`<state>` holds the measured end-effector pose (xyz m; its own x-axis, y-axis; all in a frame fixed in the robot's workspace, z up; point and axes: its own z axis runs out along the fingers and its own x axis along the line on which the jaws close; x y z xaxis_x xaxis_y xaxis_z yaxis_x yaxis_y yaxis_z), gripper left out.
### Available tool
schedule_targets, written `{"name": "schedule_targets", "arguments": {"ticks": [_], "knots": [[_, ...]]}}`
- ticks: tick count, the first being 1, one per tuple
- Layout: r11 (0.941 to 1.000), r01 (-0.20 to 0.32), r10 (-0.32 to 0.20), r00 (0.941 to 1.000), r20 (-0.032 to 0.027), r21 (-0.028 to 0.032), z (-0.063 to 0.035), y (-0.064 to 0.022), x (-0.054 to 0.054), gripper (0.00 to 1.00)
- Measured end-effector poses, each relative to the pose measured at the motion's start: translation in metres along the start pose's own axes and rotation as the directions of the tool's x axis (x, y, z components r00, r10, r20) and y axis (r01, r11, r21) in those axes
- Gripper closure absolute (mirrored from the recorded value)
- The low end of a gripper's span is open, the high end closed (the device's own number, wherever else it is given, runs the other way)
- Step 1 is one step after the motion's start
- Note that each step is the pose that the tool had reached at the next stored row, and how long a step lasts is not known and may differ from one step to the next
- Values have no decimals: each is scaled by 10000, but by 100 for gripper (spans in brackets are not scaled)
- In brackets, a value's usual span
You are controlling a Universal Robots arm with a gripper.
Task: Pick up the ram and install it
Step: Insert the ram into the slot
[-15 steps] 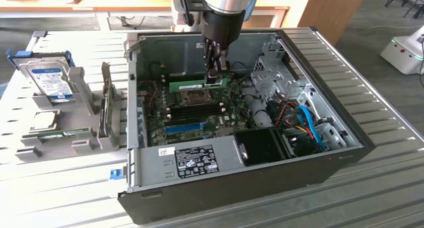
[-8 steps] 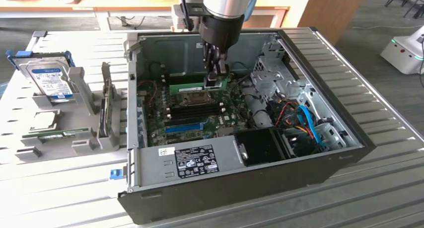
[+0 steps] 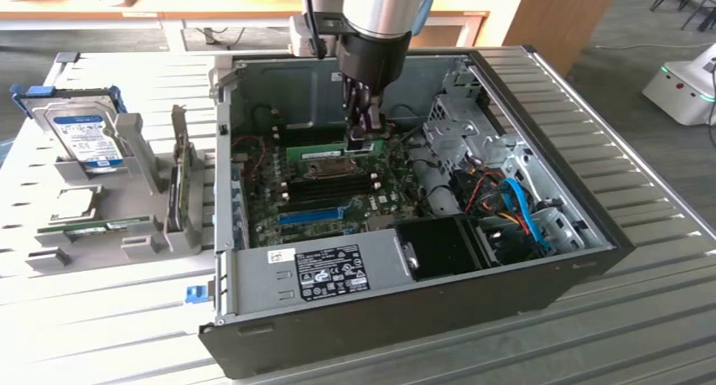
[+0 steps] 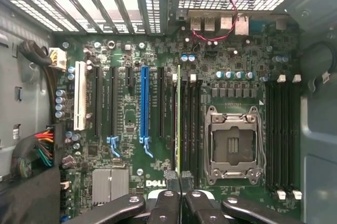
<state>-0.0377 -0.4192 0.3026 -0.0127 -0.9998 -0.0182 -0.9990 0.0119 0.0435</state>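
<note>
In the exterior view, reaching down into the open computer case (image 3: 582, 259) with the gripper (image 3: 360, 136) hanging low over the motherboard (image 3: 335, 196), right at the end of the ram (image 3: 322, 151) nearest the exterior view's right. Held on edge above the memory slots inside the case, well apart from the grey rack (image 3: 134, 234) and the hard drive (image 3: 90, 133) at the exterior view's left, so judging the pick-up as done and the seating as under way. Not yet pressed home. In the wrist view, looking straight down on the ram (image 4: 179, 124) as a thin green line running above its slot, lying between the blue slot (image 4: 144, 103) and the processor socket (image 4: 231, 145), with empty black memory slots just beside it. Standing narrow, almost closed, with the fingertips (image 4: 170, 177) one on each side of the near end of the stick and apparently pinching its top edge. Finding the slot latches too small to read, but judging the ram as not yet clicked in; judging the full seating as not yet done and the grip as not yet let go.
</note>
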Motion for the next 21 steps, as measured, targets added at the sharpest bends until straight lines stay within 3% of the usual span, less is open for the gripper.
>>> {"name": "schedule_targets", "arguments": {"ticks": [21], "knots": [[10000,-1,1,10000,1,7,208,-6,4,88]]}}
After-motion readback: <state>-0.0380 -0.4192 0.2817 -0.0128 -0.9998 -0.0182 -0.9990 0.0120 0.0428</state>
